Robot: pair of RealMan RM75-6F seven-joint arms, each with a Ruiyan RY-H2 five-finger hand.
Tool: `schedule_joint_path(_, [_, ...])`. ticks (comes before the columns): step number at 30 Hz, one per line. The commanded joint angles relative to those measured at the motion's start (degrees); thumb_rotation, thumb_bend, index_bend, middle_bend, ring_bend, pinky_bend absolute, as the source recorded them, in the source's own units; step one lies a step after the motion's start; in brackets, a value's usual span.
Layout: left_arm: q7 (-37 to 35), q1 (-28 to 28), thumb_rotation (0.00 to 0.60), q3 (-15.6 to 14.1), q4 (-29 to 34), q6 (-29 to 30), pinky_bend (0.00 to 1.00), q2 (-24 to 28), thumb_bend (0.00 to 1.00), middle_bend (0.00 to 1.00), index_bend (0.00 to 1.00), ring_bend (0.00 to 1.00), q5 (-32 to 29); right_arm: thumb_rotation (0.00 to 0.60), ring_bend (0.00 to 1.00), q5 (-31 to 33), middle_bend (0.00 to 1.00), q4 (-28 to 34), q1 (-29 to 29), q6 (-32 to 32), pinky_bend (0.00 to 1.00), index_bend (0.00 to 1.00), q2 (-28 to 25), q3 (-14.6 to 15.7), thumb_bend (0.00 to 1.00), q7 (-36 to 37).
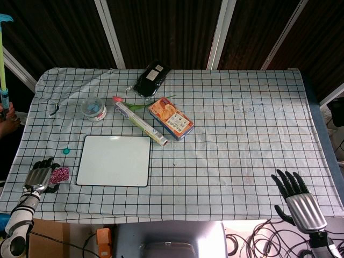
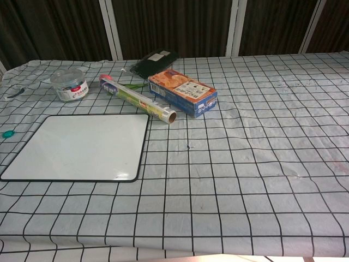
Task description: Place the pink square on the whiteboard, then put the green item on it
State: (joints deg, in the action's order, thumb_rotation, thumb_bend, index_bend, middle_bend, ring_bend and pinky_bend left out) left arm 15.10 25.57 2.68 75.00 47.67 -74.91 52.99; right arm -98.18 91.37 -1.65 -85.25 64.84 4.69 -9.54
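The whiteboard [image 1: 114,160] [image 2: 76,147] lies flat at the table's front left. Just left of it, near the table's edge, is the glittery pink square [image 1: 61,173]. My left hand [image 1: 38,176] sits right against its left side, with dark fingers above and below it; whether it grips the square is unclear. A small green item [image 1: 66,151] [image 2: 7,133] lies on the cloth off the board's upper left corner. My right hand [image 1: 295,196] hovers at the front right, fingers spread, holding nothing. The chest view shows neither hand.
Behind the board stand a clear jar [image 1: 94,109] [image 2: 71,85], a long wrap roll box [image 1: 141,123] [image 2: 139,102], an orange snack box [image 1: 171,118] [image 2: 183,92] and a black packet [image 1: 152,78]. A pink flower [image 1: 116,99] lies by the roll.
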Motion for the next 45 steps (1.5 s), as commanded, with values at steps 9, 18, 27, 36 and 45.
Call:
schedule_joint_path(9, [-0.5, 0.39, 0.6, 0.04, -1.38, -0.46, 0.0, -1.12, 0.31, 0.0, 0.25, 0.0, 0.27, 0.6, 0.0, -0.07, 0.0, 0.22, -0.25, 0.48, 0.05, 0.0, 0.13, 0.01, 0.25, -0.39])
schedule_joint_path(18, [-1.61, 0.66, 0.6, 0.47, -3.25, -1.01, 0.0, -1.89, 0.31, 0.0, 0.33, 0.0, 0.36, 0.6, 0.0, 0.07, 0.0, 0.28, -0.18, 0.35, 0.05, 0.0, 0.08, -0.05, 0.26, -0.34])
schedule_joint_path(27, [-3.15, 0.71, 0.6, 0.8, -4.97, -1.46, 0.0, -2.34, 0.31, 0.02, 0.43, 0.0, 1.12, 0.6, 0.0, 0.16, 0.0, 0.25, -0.16, 0.34, 0.05, 0.0, 0.15, -0.09, 0.25, -0.46])
schedule_joint_path(36, [-4.56, 0.12, 0.6, 1.05, -3.91, -0.07, 0.0, -1.41, 0.31, 0.02, 0.44, 0.0, 2.84, 0.6, 0.0, 0.12, 0.0, 0.27, -0.17, 0.41, 0.05, 0.0, 0.2, -0.04, 0.25, -0.54])
schedule_joint_path(45, [-9.18, -0.45, 0.6, 3.57, 5.58, 4.33, 0.0, 3.93, 0.31, 0.03, 0.44, 0.0, 7.14, 0.6, 0.0, -0.19, 0.0, 0.29, -0.27, 0.61, 0.05, 0.0, 0.21, 0.16, 0.26, -0.68])
